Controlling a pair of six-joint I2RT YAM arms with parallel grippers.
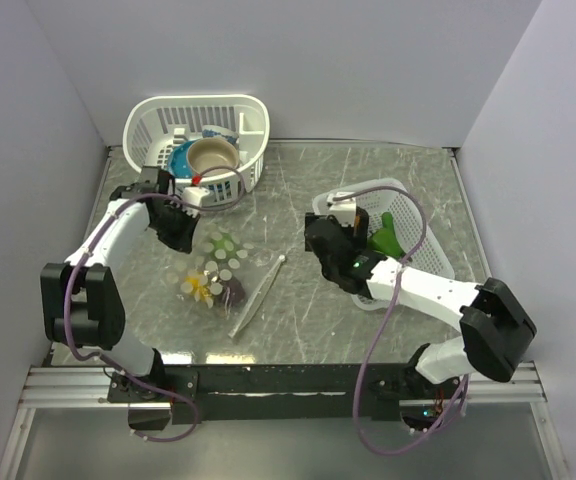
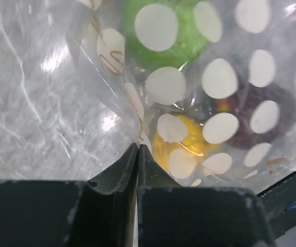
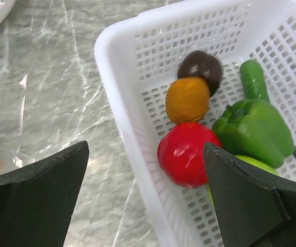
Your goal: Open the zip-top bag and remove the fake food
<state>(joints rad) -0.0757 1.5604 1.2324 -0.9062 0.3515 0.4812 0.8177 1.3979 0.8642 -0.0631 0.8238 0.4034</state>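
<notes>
The zip-top bag [image 1: 220, 268] lies on the table left of centre, clear with white dots, its zip strip [image 1: 258, 295] at its right side. Inside it I see a lime-green piece [image 2: 163, 31], a yellow piece [image 2: 186, 144] and a dark maroon piece [image 2: 261, 121]. My left gripper [image 1: 190, 240] is shut on the bag's edge [image 2: 137, 135]. My right gripper [image 3: 146, 149] is open and empty, straddling the rim of the white mesh tray [image 3: 118, 87]. In the tray lie a red piece [image 3: 186, 152], an orange piece [image 3: 187, 99], a dark maroon piece [image 3: 200, 67] and a green pepper [image 3: 253, 131].
A white slotted basket [image 1: 253, 115] holding a bowl [image 1: 212, 155] stands at the back left, just behind my left arm. The mesh tray [image 1: 423, 250] sits on the right side of the table. Grey walls close in the left, back and right.
</notes>
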